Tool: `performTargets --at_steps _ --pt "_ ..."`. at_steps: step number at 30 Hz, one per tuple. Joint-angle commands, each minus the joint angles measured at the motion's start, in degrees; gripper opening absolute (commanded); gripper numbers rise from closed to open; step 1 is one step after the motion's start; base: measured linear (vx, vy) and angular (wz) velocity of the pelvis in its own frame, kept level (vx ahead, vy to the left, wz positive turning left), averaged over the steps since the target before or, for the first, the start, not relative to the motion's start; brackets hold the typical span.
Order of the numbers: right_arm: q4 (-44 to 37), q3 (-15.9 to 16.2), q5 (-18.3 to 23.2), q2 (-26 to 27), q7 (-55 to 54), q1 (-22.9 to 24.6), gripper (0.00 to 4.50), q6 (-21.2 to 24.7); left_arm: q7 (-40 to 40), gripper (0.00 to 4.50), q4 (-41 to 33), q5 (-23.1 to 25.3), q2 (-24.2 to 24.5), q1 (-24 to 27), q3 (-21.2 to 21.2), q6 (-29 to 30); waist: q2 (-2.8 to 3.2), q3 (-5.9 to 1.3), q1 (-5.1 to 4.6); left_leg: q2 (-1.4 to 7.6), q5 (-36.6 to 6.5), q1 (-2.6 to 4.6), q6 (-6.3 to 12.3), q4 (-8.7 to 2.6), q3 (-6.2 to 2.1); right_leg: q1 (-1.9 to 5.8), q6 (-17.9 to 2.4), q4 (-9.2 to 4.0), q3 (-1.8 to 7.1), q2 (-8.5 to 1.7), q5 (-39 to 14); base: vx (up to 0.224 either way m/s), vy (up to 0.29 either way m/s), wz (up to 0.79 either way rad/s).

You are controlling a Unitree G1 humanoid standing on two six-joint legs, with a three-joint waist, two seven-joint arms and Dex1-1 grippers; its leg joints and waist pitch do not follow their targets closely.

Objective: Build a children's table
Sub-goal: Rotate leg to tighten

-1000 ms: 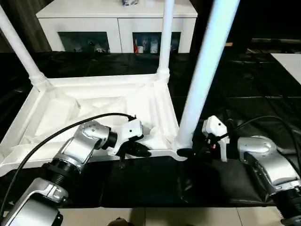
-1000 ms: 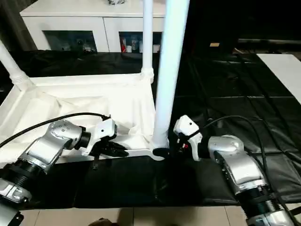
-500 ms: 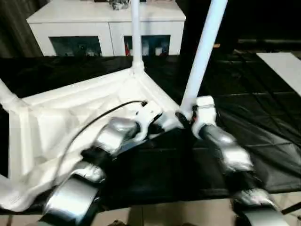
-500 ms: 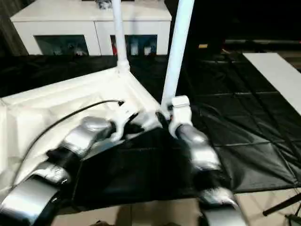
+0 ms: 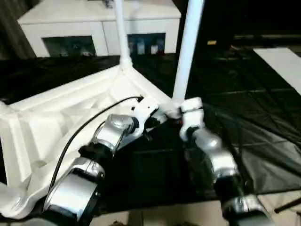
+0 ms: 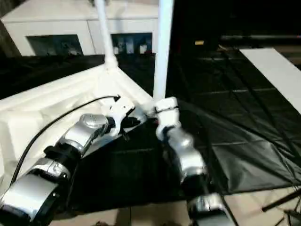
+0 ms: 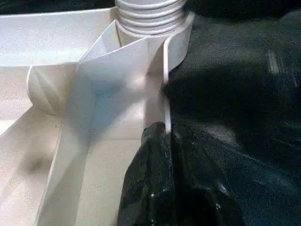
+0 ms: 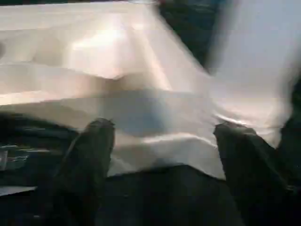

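Children's table (image 5: 56, 117) lies upside down on black work table (image 5: 263, 113), legs up. Left gripper (image 7: 167, 141) clenched on thin rim wall at near corner. Right gripper (image 8: 160, 160) spread wide, nothing held, facing same corner below near leg (image 5: 186, 52). Judgement: leg-seating step; next calls for pressing leg home in socket while rim is steadied.
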Motion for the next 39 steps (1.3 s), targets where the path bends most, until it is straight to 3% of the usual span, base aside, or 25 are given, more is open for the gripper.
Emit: performTargets --at_steps 1,3,5,6,7,9,10,12,16,20,27,34,39 --pt "-4.51 -1.41 1.00 -2.60 2.03 0.64 3.80 0.76 -3.08 0.00 -1.90 -0.18 1.11 1.72 -0.95 -2.22 -0.61 -4.06 0.47 4.28 -10.57 0.78 3.35 -4.41 -2.25 2.68 -11.65 -4.61 2.83 -4.53 -12.88 0.000 0.000 0.00" --pt "-9.21 -1.50 2.21 -7.58 8.18 3.11 4.24 2.52 -6.26 0.00 -4.02 -0.25 3.18 3.13 -1.59 -2.92 -0.35 -4.16 0.69 4.11 -8.28 0.44 4.92 -4.17 -2.14 3.02 -13.03 -4.07 2.76 -4.46 -7.60 0.000 0.000 0.00" --pt "-11.82 -0.65 2.86 -11.90 14.29 4.77 4.26 3.12 -10.21 0.00 -6.75 -0.93 4.99 4.69 -2.20 -3.80 -0.32 -4.23 0.92 4.28 -7.76 0.43 5.56 -4.12 -2.20 3.42 -13.36 -3.92 2.66 -4.57 -5.91 0.000 0.000 0.00" --pt "-13.11 -0.02 3.06 -14.23 17.42 5.60 4.37 3.08 -12.77 0.00 -8.69 -1.49 6.01 5.69 -2.61 -4.09 -0.09 -4.30 0.94 4.33 -7.44 0.54 5.61 -4.03 -2.14 3.27 -13.71 -3.80 2.73 -4.61 -5.26 0.000 0.000 0.00" --pt "-15.07 1.08 3.35 -17.81 22.16 6.79 4.37 2.59 -16.23 0.00 -11.50 -2.45 7.46 7.09 -3.15 -4.07 -0.34 -4.22 0.93 4.21 -7.44 0.35 6.05 -4.00 -2.12 3.54 -14.21 -3.75 2.64 -4.56 -4.68 0.000 0.000 0.00" --pt "-18.08 1.68 5.02 -21.94 27.67 8.28 4.45 4.06 -19.12 0.00 -14.17 -2.97 9.16 8.47 -3.77 -3.58 -0.26 -4.13 0.90 4.34 -8.48 0.47 6.59 -3.96 -1.97 3.36 -14.66 -3.90 2.76 -4.71 -5.44 0.000 0.000 0.00" --pt "-20.08 1.38 6.34 -24.07 30.32 9.08 4.45 5.17 -21.11 0.00 -15.56 -3.27 10.22 9.23 -4.26 -3.49 -0.62 -4.06 0.87 4.31 -9.21 0.50 6.81 -3.96 -1.86 3.29 -14.74 -4.11 2.71 -4.63 -6.96 0.000 0.000 0.00" --pt "-22.41 0.64 7.98 -26.72 33.24 9.95 4.45 6.79 -23.69 0.00 -17.27 -3.87 11.61 10.18 -4.73 -3.34 -0.43 -3.84 1.25 4.62 -10.58 0.72 6.15 -4.17 -2.04 3.10 -14.05 -4.40 2.69 -4.75 -11.01 0.000 0.000 0.00" --pt "-24.70 -0.84 10.08 -31.53 37.56 10.94 4.45 9.13 -30.71 0.00 -21.86 -5.64 14.92 12.25 -6.24 -2.83 -0.25 -3.77 1.61 4.91 -12.07 1.20 4.36 -4.45 -2.08 2.69 -13.42 -4.54 2.75 -4.65 -13.81 0.000 0.000 0.00" --pt "-24.01 -0.31 9.98 -31.72 38.80 10.79 4.45 8.67 -34.95 0.00 -25.24 -6.96 16.45 13.32 -6.98 -2.09 -0.28 -3.74 1.68 4.74 -12.82 1.14 3.26 -4.52 -2.02 2.59 -13.23 -4.54 2.78 -4.76 -14.63 0.000 0.000 0.00" --pt "-22.39 3.79 9.84 -30.24 41.00 9.44 4.45 9.48 -35.99 0.00 -26.46 -6.68 16.89 12.56 -7.74 -1.10 -0.45 -3.88 1.74 4.53 -10.57 0.87 3.67 -4.28 -2.01 2.79 -13.35 -4.29 2.67 -4.69 -12.71 0.000 0.000 0.00" --pt "-20.71 4.76 10.32 -28.77 43.22 8.43 4.45 9.82 -36.15 0.00 -26.41 -6.37 16.79 12.28 -7.90 -1.00 0.18 -4.18 2.27 4.65 -9.37 1.04 3.68 -4.11 -1.99 2.75 -14.44 -3.83 2.58 -4.48 -8.80 0.000 0.000 0.00" --pt "-18.73 5.84 9.88 -27.29 42.90 7.26 4.29 9.23 -36.17 0.00 -26.45 -6.23 16.64 12.06 -8.18 -0.69 0.11 -4.22 2.77 4.58 -9.29 1.00 3.42 -4.04 -1.94 2.92 -14.97 -3.66 2.56 -4.59 -7.72 0.000 0.000 0.00"
